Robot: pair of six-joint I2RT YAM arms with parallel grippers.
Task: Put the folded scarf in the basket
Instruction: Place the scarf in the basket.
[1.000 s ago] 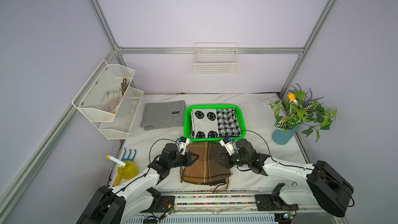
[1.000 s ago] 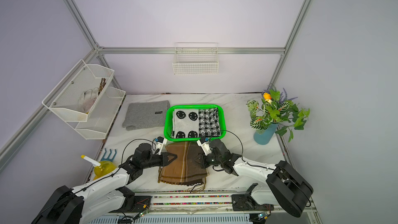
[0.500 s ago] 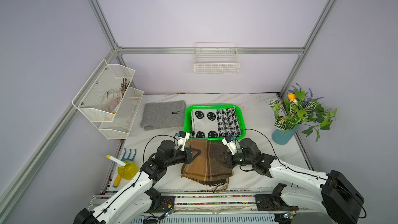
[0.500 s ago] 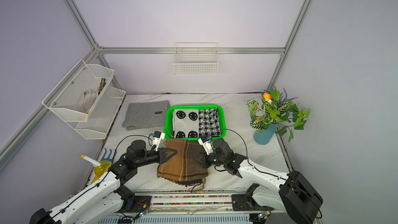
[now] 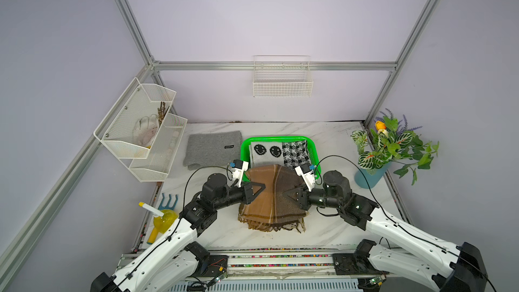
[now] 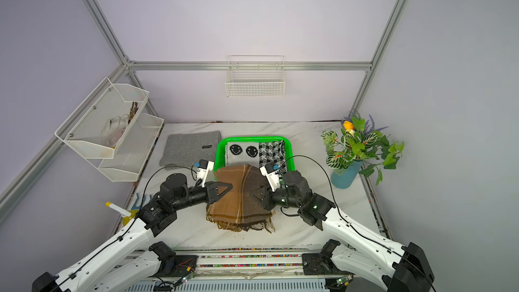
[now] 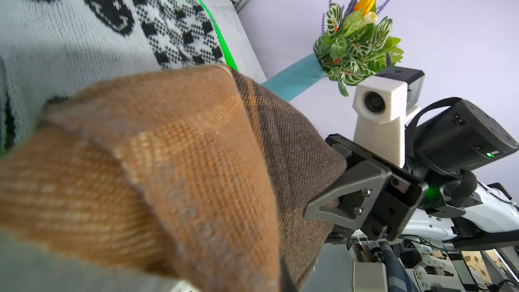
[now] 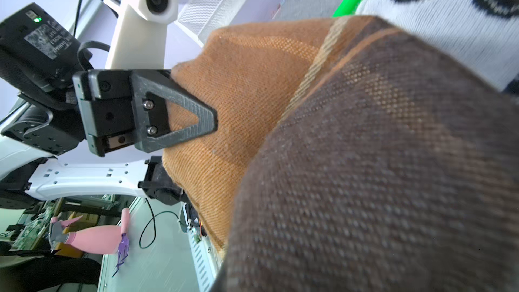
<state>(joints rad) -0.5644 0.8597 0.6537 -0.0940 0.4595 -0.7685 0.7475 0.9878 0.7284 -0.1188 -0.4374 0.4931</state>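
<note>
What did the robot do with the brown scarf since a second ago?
Both arms lifted the brown scarf and carried it toward the green basket; its far edge now overhangs the near rim. The left gripper and right gripper stayed shut on its sides. The grey scarf and the patterned scarves in the basket did not move.

Lilac walls (image 5: 280, 9), aluminium frame (image 5: 275, 66), marble tabletop (image 5: 331, 136)
</note>
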